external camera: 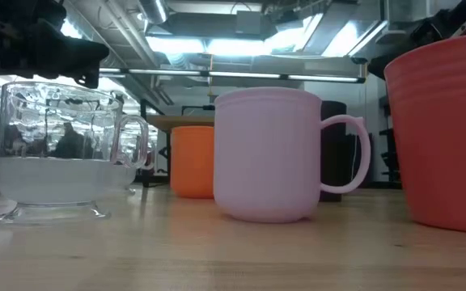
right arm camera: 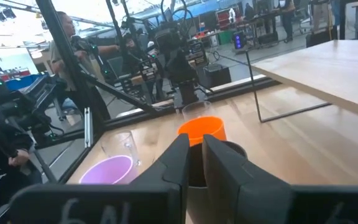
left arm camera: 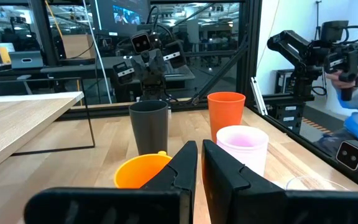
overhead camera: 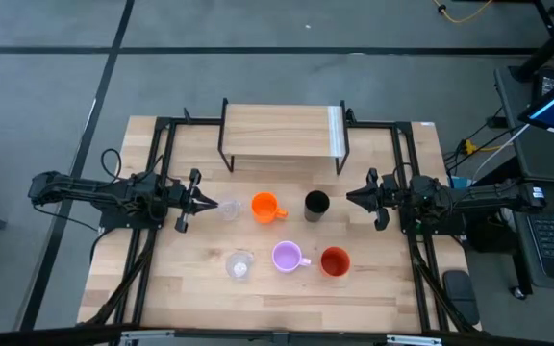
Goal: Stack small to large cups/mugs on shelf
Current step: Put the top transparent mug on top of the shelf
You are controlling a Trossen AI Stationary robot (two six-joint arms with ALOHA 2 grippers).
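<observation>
The shelf [overhead camera: 282,135] stands at the table's far middle on black wire legs. In a far row stand a clear glass cup [overhead camera: 229,209], an orange mug [overhead camera: 265,206] and a black cup [overhead camera: 316,204]. In a near row stand a second clear glass cup [overhead camera: 239,265], a lilac mug [overhead camera: 288,257] and a red-orange cup [overhead camera: 335,261]. My left gripper [overhead camera: 208,204] is level, its tips just left of the far glass cup, shut and empty, with a narrow slit between the fingers [left arm camera: 199,155]. My right gripper [overhead camera: 351,199] is just right of the black cup [right arm camera: 229,152], shut and empty.
Black frame rails [overhead camera: 157,173] run along the table's left and right sides. A person [right arm camera: 64,43] stands beyond the table's left edge, as the right wrist view shows. Bare tabletop lies between the shelf and the far row of cups [overhead camera: 282,183].
</observation>
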